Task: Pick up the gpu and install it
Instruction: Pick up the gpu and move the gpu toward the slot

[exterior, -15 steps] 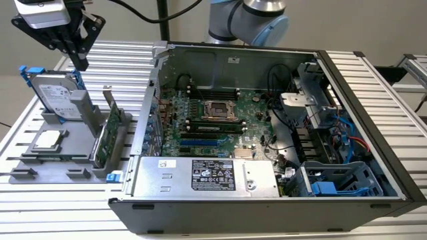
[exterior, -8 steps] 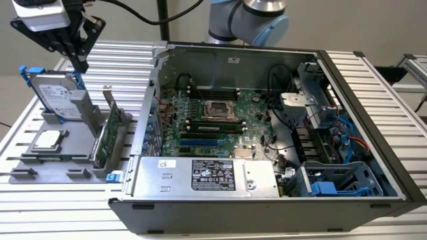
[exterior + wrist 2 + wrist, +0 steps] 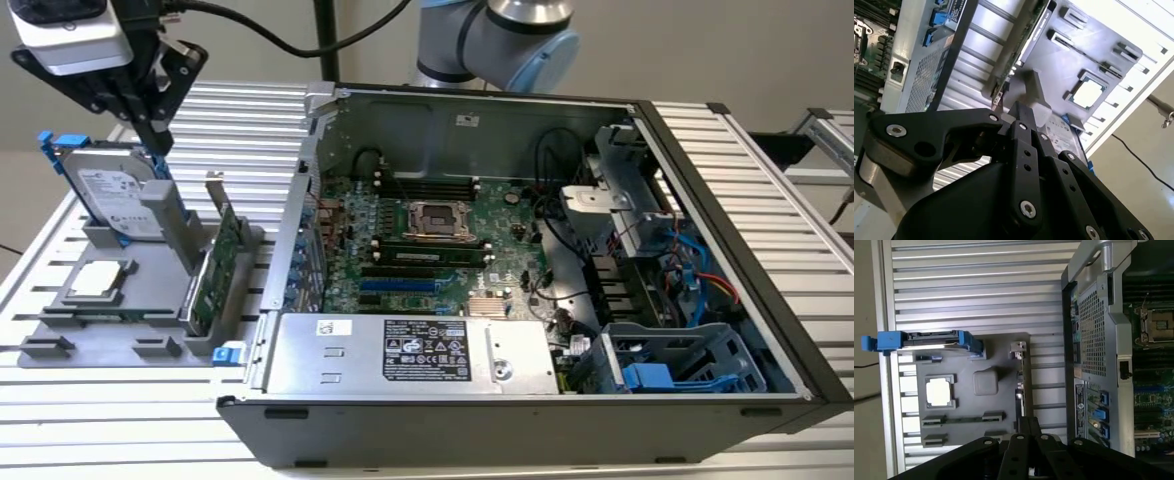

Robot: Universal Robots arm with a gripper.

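**Closed gripper poised above the parts tray, gpu still in its slot**

In the exterior view the gripper (image 3: pixel 160 140) hangs at about ten o'clock. It points almost straight down, with its tips tilted slightly toward the tray. A pale camera housing (image 3: pixel 74 35) sits above it, and a cable trails off toward twelve o'clock. A blue-capped arm joint (image 3: pixel 501 35) rises behind the open computer case (image 3: pixel 534 425) at twelve o'clock.

The black linkages narrow to a point. In both wrist views the two fingertips lie together with nothing clamped between them, so the jaws are closed and empty.

The gpu (image 3: pixel 214 268) stands on its long edge in a slot of the grey tray (image 3: pixel 134 300), at about nine o'clock in the exterior view. Its silver bracket sticks up at the far end. It sits between the tray's other parts and the case wall, and it is clear of the gripper, which is higher and nearer the hard drive (image 3: pixel 114 195) in its blue frame. The square CPU chip (image 3: pixel 100 280) lies flat in its tray pocket at about eight o'clock.

In the first wrist view the gpu (image 3: pixel 1019 390) appears edge-on, just beyond the fingertips (image 3: pixel 1022 426). Inside the case, the motherboard (image 3: pixel 427 240) lies exposed near the centre.
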